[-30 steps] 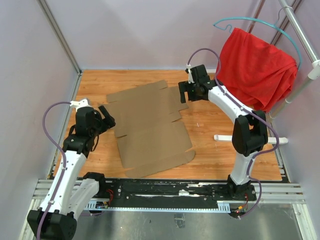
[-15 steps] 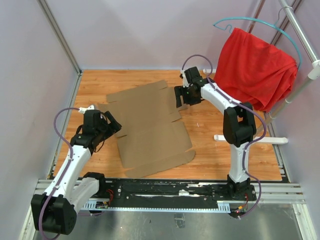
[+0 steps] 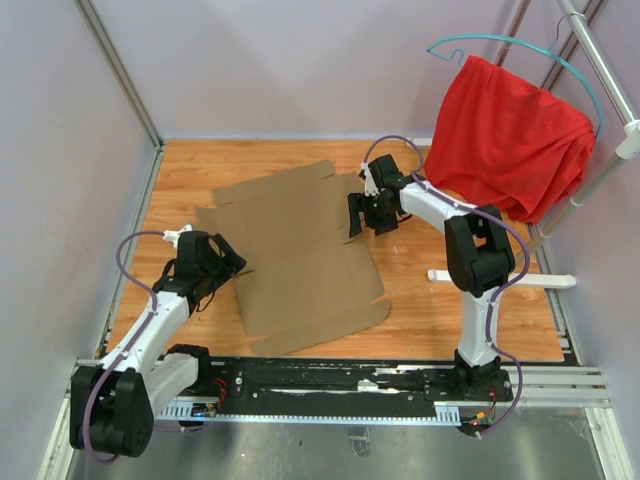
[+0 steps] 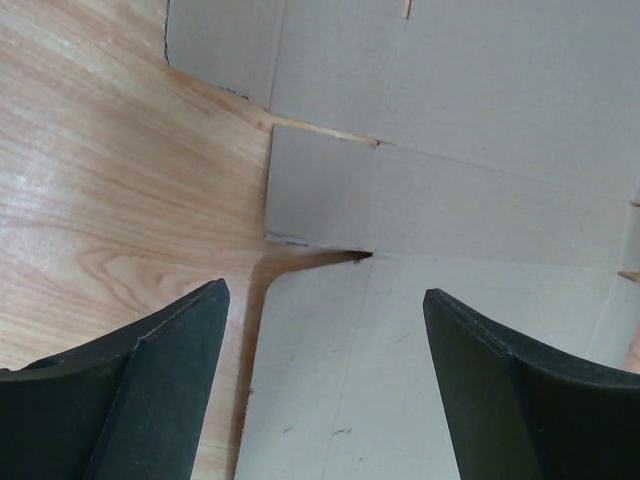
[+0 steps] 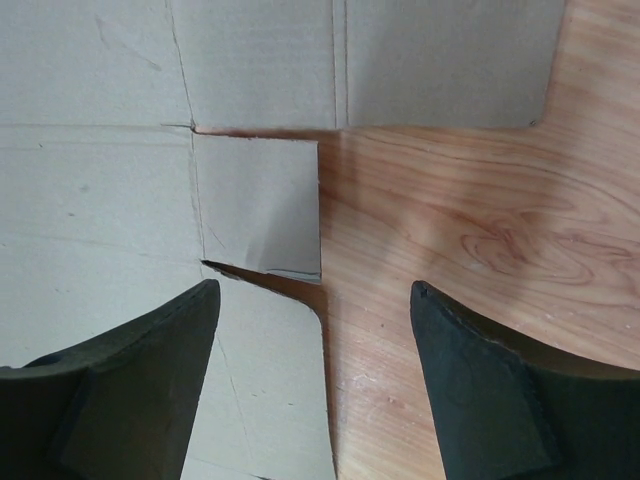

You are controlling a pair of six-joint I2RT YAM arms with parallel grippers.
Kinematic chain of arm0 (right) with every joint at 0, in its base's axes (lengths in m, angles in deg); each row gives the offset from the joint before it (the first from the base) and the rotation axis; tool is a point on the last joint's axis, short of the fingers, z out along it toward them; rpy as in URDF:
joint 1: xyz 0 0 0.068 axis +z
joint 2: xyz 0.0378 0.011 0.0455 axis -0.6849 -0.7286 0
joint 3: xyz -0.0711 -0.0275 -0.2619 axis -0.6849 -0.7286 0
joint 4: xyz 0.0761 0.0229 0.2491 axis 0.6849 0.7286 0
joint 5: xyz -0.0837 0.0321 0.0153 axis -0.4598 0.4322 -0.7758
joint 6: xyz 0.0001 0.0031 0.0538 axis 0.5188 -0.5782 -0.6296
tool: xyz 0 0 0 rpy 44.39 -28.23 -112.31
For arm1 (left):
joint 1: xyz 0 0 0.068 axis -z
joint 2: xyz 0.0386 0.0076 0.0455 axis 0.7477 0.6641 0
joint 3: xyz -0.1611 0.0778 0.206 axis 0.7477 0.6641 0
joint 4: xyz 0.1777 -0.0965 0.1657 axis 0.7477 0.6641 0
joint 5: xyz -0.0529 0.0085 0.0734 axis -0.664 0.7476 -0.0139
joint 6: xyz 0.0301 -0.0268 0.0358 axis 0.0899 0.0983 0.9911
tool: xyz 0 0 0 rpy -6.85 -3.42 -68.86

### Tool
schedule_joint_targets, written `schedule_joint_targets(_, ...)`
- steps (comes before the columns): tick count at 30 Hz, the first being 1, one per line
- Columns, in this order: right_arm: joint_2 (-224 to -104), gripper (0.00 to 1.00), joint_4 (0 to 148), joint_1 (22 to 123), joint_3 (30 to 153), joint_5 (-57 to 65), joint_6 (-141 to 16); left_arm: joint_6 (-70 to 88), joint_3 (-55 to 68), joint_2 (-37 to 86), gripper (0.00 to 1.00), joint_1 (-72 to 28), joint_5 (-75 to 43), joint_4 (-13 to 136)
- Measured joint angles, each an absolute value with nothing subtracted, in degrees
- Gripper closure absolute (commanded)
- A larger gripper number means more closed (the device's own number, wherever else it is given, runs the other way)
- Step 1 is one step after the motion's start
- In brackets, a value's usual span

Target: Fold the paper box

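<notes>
The paper box (image 3: 300, 250) is a flat brown die-cut cardboard sheet lying unfolded on the wooden table. My left gripper (image 3: 232, 262) is open at the sheet's left edge; in the left wrist view it (image 4: 325, 385) straddles a side flap (image 4: 400, 370), one finger over wood. My right gripper (image 3: 358, 222) is open at the sheet's right edge; in the right wrist view it (image 5: 315, 385) straddles the edge of a rounded flap (image 5: 265, 390), with a small tab (image 5: 260, 205) just ahead. Neither gripper holds anything.
A red cloth (image 3: 510, 135) hangs on a teal hanger from a rail at the back right. A white bar (image 3: 500, 277) lies on the table right of the sheet. Walls close in the table on the left and back.
My left gripper has moved down to the sheet's left edge. My right gripper has moved down and slightly nearer, onto the right edge. The sheet has not moved.
</notes>
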State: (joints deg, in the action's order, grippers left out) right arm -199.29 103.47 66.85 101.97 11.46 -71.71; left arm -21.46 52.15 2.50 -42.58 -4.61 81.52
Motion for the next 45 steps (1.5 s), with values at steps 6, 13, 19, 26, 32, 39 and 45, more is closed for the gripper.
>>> schedule_joint_targets(6,-199.3,0.24,102.4,67.5,102.3,12.0,-72.0,-21.4,52.1,7.3,0.15,-42.6,-3.3,78.1)
schedule_joint_targets(13,-199.7,0.25,102.1,68.4,104.3,12.9,-72.0,-21.5,52.1,13.8,0.16,-42.6,-3.3,75.6)
schedule_joint_targets(19,-200.3,0.25,102.1,68.4,105.1,13.0,-72.1,-22.2,52.1,16.7,0.16,-42.6,-3.8,70.8)
schedule_joint_targets(26,-201.3,0.26,102.1,68.9,105.1,13.3,-72.1,-22.7,52.1,19.2,0.17,-42.6,-4.7,66.1)
schedule_joint_targets(32,-202.6,0.27,102.1,70.5,105.1,13.7,-72.3,-22.9,51.6,20.4,0.19,-42.6,-5.4,64.9)
schedule_joint_targets(39,-202.7,0.28,101.7,70.5,105.1,13.8,-72.5,-22.9,51.5,18.8,0.22,-42.6,-5.6,67.0)
schedule_joint_targets(45,-202.6,0.29,101.3,70.6,105.1,13.7,-72.5,-23.6,51.5,16.2,0.25,-42.6,-6.4,67.7)
